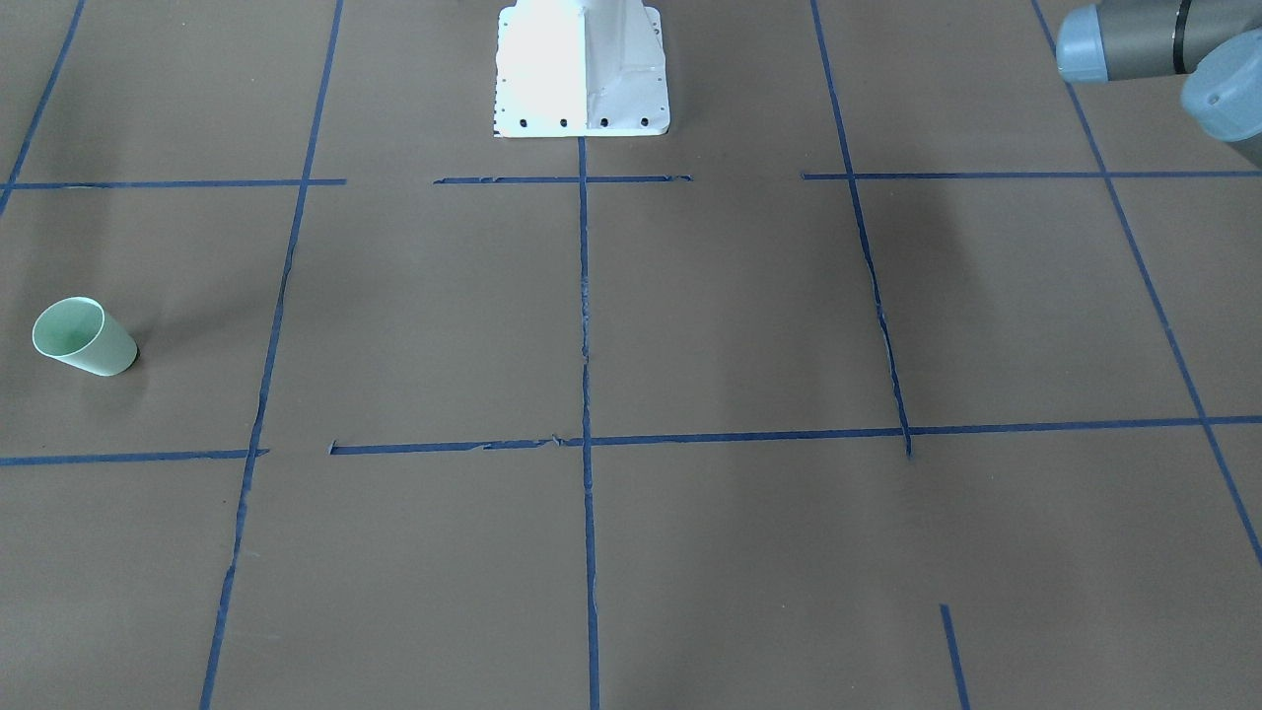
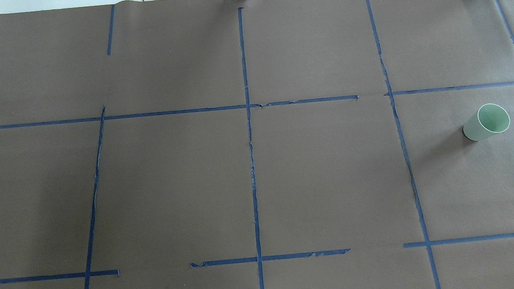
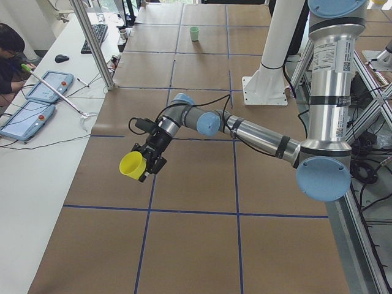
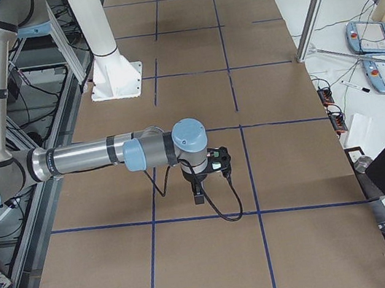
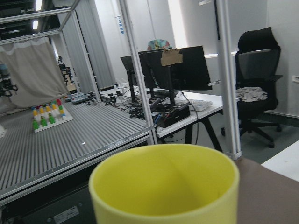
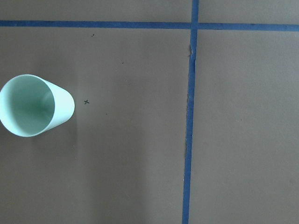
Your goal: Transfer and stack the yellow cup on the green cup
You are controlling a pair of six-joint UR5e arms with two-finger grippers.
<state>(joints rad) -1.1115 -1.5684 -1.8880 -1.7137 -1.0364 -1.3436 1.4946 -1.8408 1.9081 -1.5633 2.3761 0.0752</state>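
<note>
Robotics lab: tape-gridded table (image 2: 334, 179), teach pendants (image 3: 50, 84) on side bench (image 3: 24, 184), monitors (image 5: 182, 67), office chair (image 5: 259, 65), aluminium framing (image 5: 227, 70).

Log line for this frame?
yellow cup: at left gripper, tilted, off table | right gripper: above table, state unclear | green cup: upright, empty, robot's right | stack: not done

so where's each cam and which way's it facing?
Front-facing: across the table, facing robot, steeply down; base, left arm, green cup.
Overhead: behind robot, forward and down; base, green cup.
Exterior left: table's left end, along it; left arm, yellow cup at its pincer.
Exterior right: opposite end; right arm.
Left wrist: level, toward desks; yellow cup only.
Right wrist: straight down; no body.
Shared: green cup in front-facing, overhead, right wrist.
</note>
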